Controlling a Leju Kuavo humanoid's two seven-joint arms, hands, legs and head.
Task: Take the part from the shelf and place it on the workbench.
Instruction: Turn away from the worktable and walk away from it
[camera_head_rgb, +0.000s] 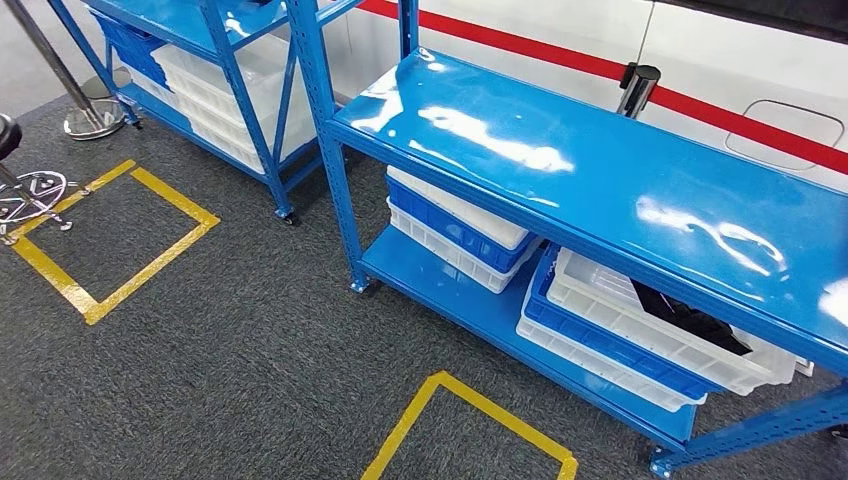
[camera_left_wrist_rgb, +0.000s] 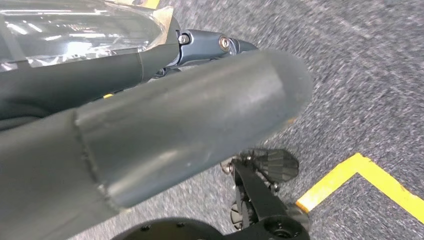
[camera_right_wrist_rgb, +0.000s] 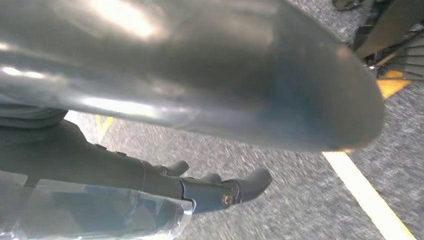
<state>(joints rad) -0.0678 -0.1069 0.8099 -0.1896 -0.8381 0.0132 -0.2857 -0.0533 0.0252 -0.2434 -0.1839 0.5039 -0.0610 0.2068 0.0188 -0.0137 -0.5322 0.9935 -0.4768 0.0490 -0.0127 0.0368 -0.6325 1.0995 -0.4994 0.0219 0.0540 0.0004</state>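
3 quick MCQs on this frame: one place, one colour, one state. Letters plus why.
1. Where does the bin holding dark parts sit?
A. on the shelf's top deck
B. on the lower deck, right stack
C. on the floor

2. What colour are the floor markings?
A. yellow
B. red
C. white

3. What lies on the near shelf's top deck?
A. a bin
B. a part
C. nothing

Key:
1 B, the bin with dark parts tops the right stack under the deck.
2 A, the floor tape is yellow.
3 C, the top deck is bare.

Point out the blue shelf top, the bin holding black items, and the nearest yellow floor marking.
shelf top (camera_head_rgb: 560, 165), head view, bare glossy surface.
bin (camera_head_rgb: 640, 330), head view, white front wall.
floor marking (camera_head_rgb: 500, 412), head view, tape's right side.
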